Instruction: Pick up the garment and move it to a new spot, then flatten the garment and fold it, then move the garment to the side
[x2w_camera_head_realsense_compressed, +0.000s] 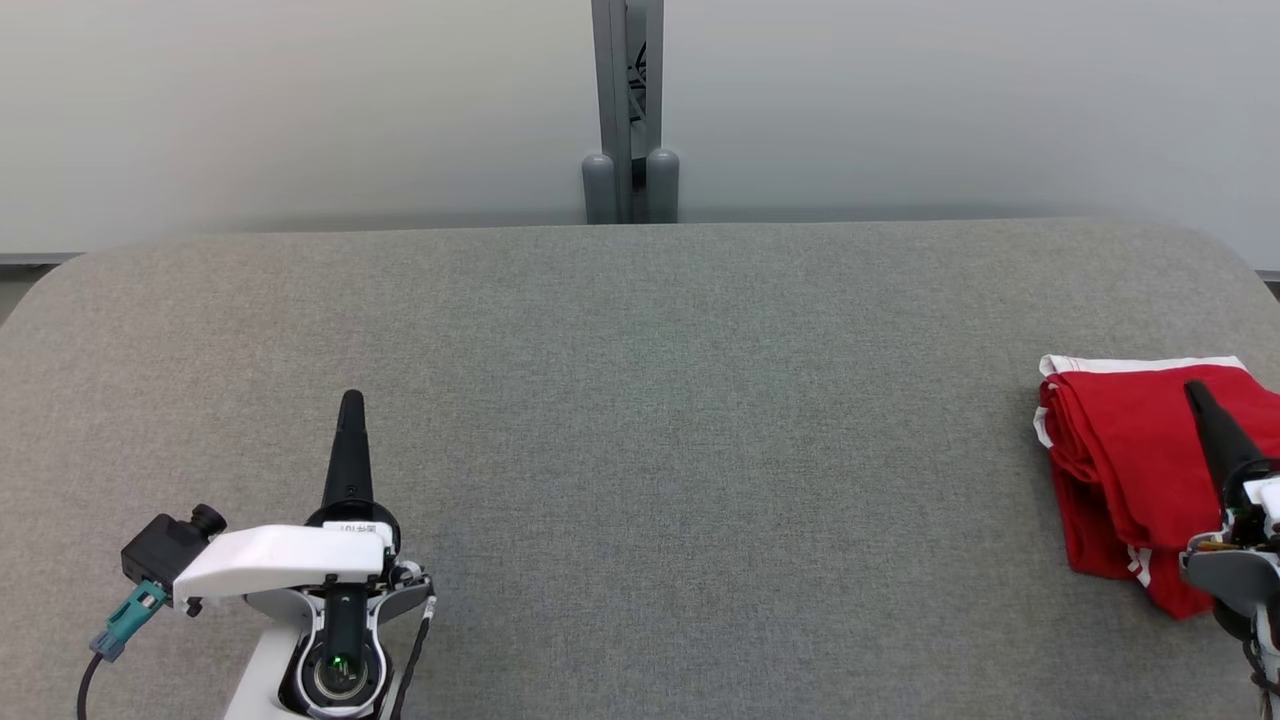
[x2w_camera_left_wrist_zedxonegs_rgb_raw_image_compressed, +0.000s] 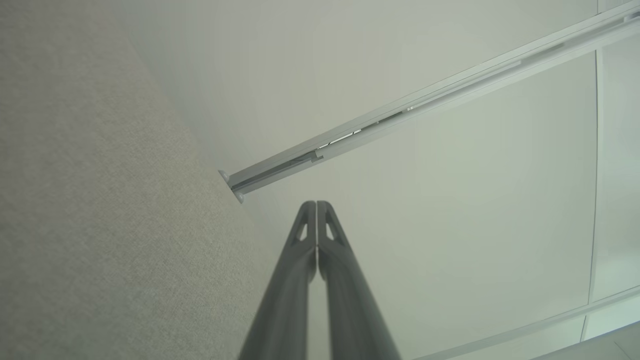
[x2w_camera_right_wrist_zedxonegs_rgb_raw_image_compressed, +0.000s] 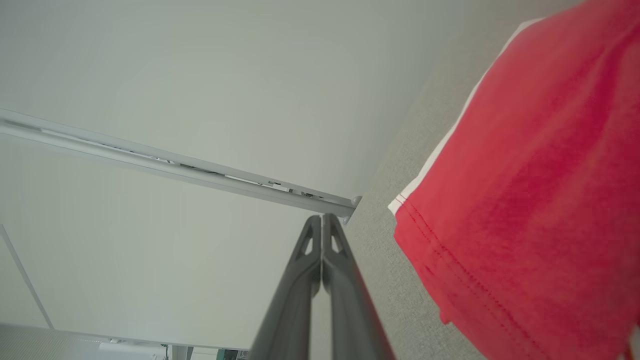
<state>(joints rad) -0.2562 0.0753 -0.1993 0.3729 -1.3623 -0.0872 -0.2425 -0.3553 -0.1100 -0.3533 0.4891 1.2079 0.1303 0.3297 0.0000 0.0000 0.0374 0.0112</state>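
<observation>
Left gripper (x2w_camera_left_wrist_zedxonegs_rgb_raw_image_compressed: 316, 205): bottom centre, fingers pressed together.
Table (x2w_camera_left_wrist_zedxonegs_rgb_raw_image_compressed: 90, 225): grey fabric, left side.
Rail (x2w_camera_left_wrist_zedxonegs_rgb_raw_image_compressed: 425, 100): diagonal, centre to upper right.

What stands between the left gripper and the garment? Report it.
Nothing visible. Bare table lies between the left gripper and the folded garment at the table's right. The shut right gripper shows against the garment's right part, not between them.

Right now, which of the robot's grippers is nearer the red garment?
Right. The right gripper overlaps the red garment in the head view; the left gripper sits far across the table.
</observation>
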